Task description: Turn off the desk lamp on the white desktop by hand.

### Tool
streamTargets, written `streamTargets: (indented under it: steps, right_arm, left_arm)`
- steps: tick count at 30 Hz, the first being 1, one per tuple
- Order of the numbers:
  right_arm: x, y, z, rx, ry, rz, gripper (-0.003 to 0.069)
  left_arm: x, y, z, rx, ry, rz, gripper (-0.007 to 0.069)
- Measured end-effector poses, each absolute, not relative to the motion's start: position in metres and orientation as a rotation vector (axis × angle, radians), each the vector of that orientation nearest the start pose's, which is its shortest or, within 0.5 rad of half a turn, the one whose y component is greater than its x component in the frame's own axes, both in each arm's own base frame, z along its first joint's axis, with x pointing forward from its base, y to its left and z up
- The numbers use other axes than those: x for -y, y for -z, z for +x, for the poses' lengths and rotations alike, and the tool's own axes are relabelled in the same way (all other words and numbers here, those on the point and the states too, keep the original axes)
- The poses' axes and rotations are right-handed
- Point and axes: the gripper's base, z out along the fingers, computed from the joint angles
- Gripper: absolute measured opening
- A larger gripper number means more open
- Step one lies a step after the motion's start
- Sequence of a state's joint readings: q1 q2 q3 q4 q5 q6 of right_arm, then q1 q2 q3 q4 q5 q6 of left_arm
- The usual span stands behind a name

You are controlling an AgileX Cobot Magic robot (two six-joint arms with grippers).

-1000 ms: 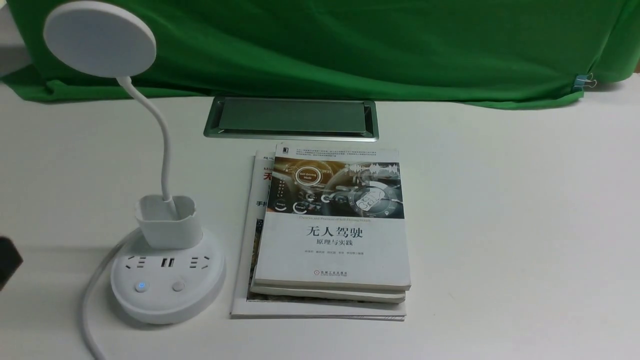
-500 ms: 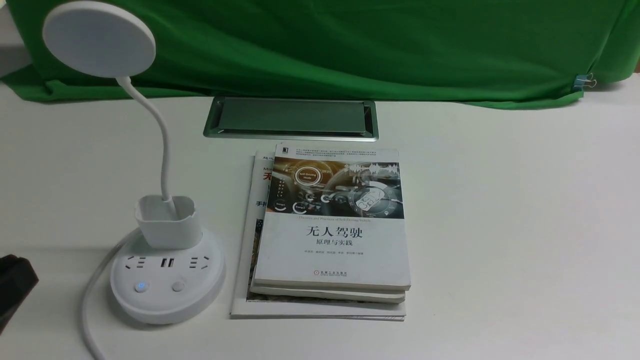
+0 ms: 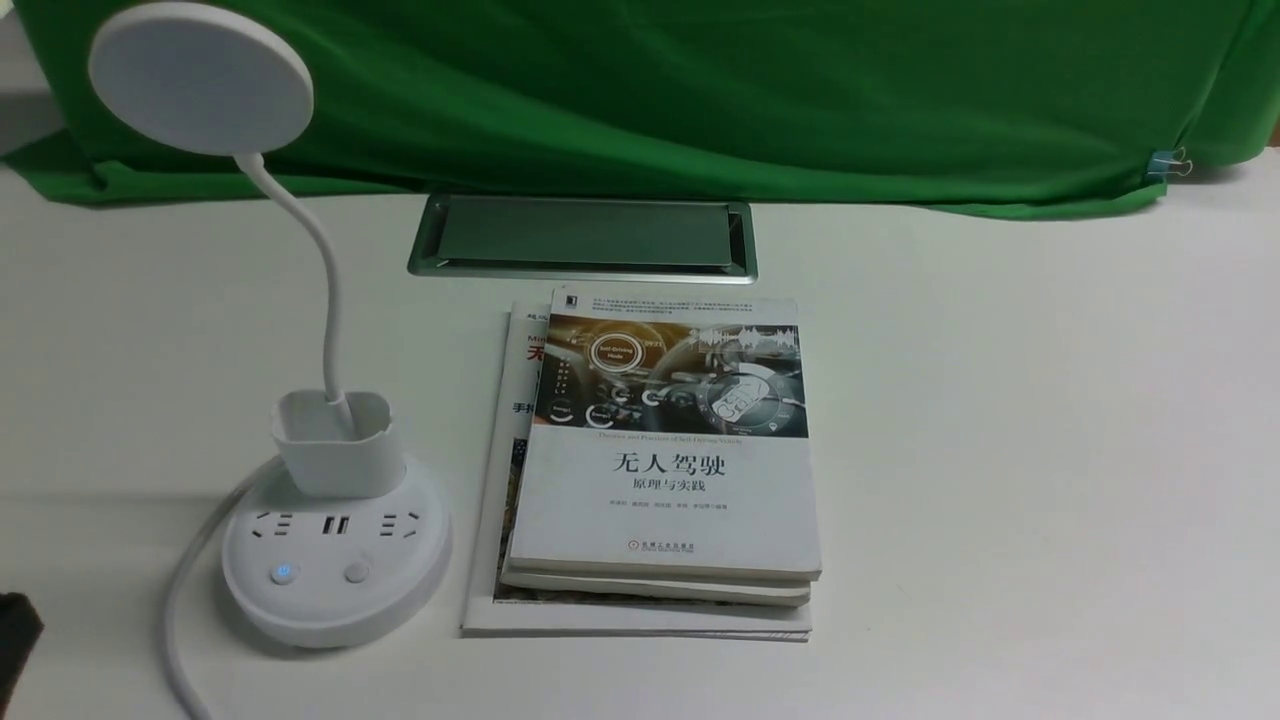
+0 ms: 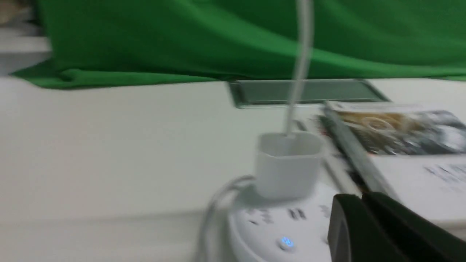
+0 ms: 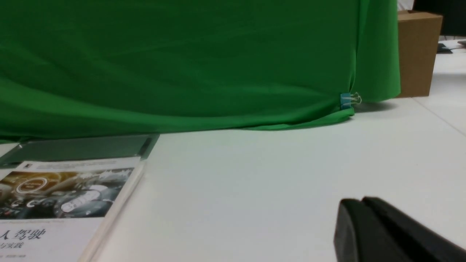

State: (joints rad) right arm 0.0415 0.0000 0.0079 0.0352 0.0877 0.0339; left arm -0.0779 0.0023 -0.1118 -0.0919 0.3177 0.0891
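The white desk lamp stands at the left of the white desktop [image 3: 1000, 450]. Its disc head [image 3: 200, 78] is up high, with a cup holder [image 3: 335, 440] on the round base [image 3: 335, 590]. The base's left button [image 3: 284, 573] glows blue and the right button [image 3: 356, 572] is unlit. My left gripper [image 3: 15, 640] shows only as a dark tip at the bottom-left edge, apart from the base. In the blurred left wrist view it [image 4: 362, 196] is shut and empty, close beside the base [image 4: 262, 233] and blue button [image 4: 287, 242]. My right gripper [image 5: 362, 200] is shut, empty, over bare desktop.
A stack of books [image 3: 665, 470] lies just right of the lamp base. The silver-framed cable hatch [image 3: 582, 237] is behind them. Green cloth [image 3: 700, 90] closes off the back. The lamp's white cable [image 3: 185, 600] curls off the base's left side. A cardboard box [image 5: 418, 51] stands far right.
My left gripper's tip pushed further into the front view half a second ago. It has since dropped lower and drawn back toward the bottom-left corner. The lamp and books have not moved.
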Motion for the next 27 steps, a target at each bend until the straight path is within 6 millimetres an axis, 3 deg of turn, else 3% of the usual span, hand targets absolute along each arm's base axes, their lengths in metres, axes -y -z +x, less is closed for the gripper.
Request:
streamTargets:
  steps: [8,27]
  right_arm:
    - [-0.003,-0.202,0.057,-1.581,-0.089,0.019,0.0035]
    - [-0.003,-0.202,0.057,-1.581,-0.089,0.019,0.0035]
  left_arm:
    - [0.006,-0.186,0.054,-1.77,0.066,0.084,0.0019]
    - [0.005,-0.19,0.055,-1.715,0.046,0.091,0.0019]
